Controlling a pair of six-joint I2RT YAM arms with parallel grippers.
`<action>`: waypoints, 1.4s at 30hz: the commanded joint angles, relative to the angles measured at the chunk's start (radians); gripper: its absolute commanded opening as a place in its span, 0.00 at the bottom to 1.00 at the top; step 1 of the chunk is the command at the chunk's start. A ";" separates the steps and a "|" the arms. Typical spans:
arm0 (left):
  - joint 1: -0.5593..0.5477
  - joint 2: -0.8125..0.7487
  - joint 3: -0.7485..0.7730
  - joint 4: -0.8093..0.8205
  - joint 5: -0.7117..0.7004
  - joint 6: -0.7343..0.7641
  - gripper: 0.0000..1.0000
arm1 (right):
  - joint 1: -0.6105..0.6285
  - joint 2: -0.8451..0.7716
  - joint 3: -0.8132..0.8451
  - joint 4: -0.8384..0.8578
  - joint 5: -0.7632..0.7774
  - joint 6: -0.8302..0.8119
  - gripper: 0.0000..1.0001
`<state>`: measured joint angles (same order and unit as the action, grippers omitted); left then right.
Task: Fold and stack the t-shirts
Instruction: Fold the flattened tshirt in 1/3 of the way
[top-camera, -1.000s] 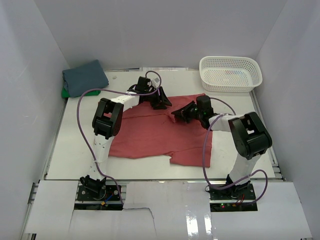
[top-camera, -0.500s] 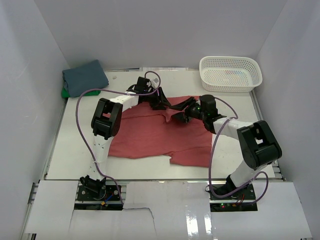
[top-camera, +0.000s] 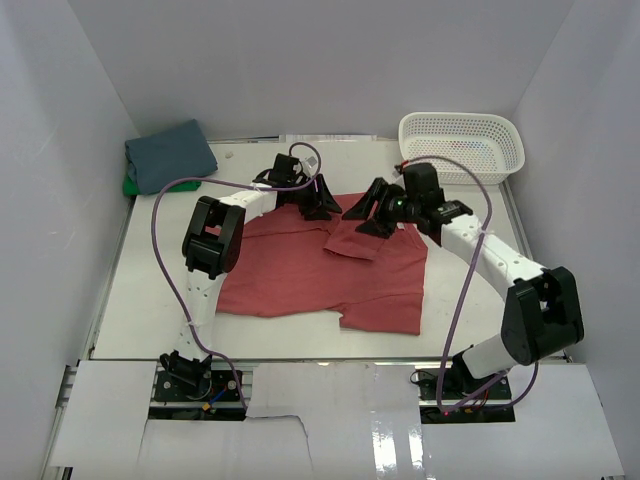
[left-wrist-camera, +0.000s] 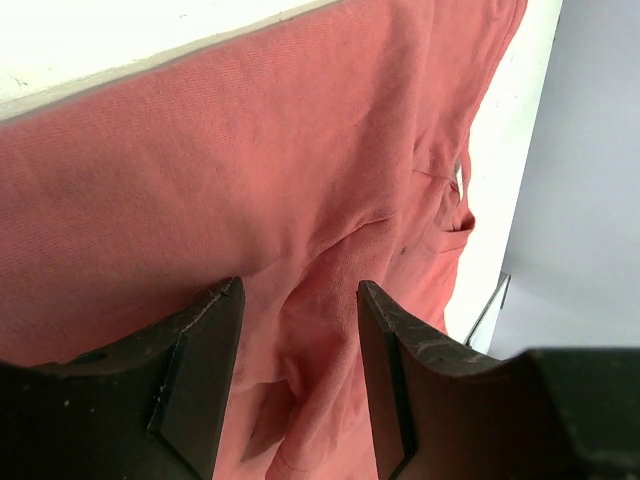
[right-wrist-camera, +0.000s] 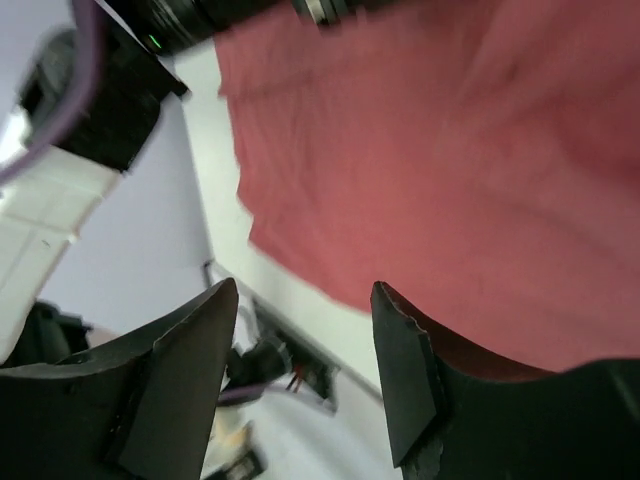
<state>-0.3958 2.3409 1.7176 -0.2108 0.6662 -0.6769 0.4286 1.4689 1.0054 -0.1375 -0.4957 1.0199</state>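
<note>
Change: the right hand (right-wrist-camera: 300, 292) has lifted up off the shirt, leaving the shirt's far right corner folded inward.
Right hand: open, empty.
Left hand (left-wrist-camera: 298, 300): open, low over the cloth.
Coral-red shirt (top-camera: 300, 270): mid-worktop (top-camera: 150, 290), mostly spread.
Progress: slate-blue shirt (top-camera: 170, 155) lies folded on the green shirt (top-camera: 130, 186); the coral fold looks barely begun.

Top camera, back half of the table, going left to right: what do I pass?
Slate-blue folded shirt → left arm's fingers → right arm's fingers → white mesh basket. The coral-red shirt spans the middle, so it is left out.
</note>
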 joint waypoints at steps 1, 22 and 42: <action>0.003 -0.051 0.042 -0.016 0.013 0.014 0.60 | -0.002 -0.019 0.218 -0.325 0.309 -0.394 0.62; 0.003 -0.135 0.037 -0.064 0.001 0.056 0.62 | -0.198 0.421 0.417 -0.297 0.569 -0.607 0.53; 0.008 -0.109 0.040 -0.078 -0.004 0.069 0.62 | -0.206 0.545 0.460 -0.238 0.431 -0.578 0.48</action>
<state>-0.3946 2.2814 1.7287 -0.2840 0.6647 -0.6285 0.2230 2.0083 1.4269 -0.4076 -0.0402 0.4377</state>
